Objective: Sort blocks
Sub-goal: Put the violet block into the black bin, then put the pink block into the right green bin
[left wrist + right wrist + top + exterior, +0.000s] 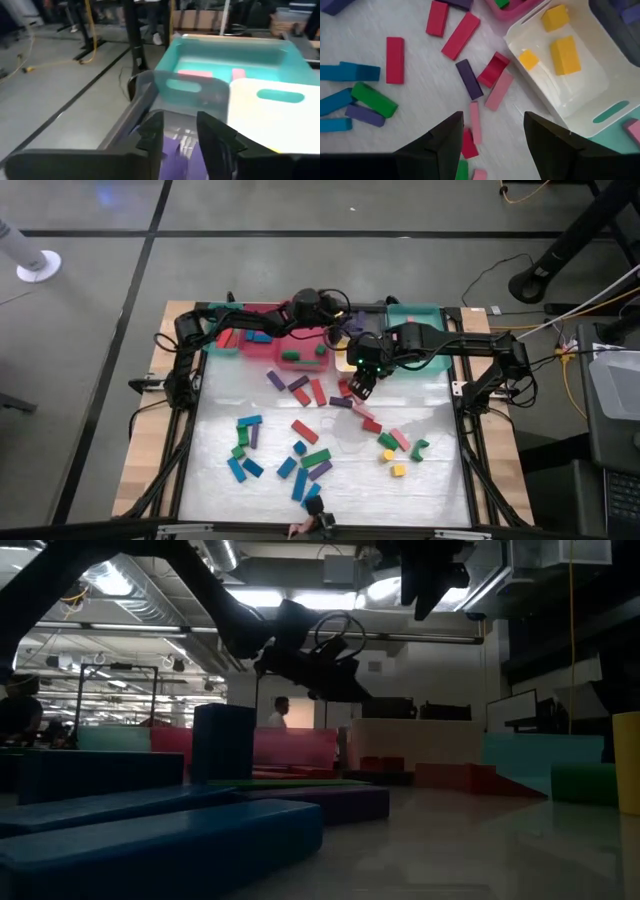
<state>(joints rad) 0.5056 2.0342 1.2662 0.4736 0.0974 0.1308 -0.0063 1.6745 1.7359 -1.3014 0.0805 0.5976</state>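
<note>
While our left gripper, jaws parting, seemingly drops a purple block traywards, right gripper, jaws apart, needs lowering onto the pink block.

teal tray, white tray and pink tray along the table's far edge

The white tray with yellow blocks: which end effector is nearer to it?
Right. The right end effector hovers open over the table just beside the white tray. The left end effector is over a neighbouring dark tray holding purple blocks.
</note>
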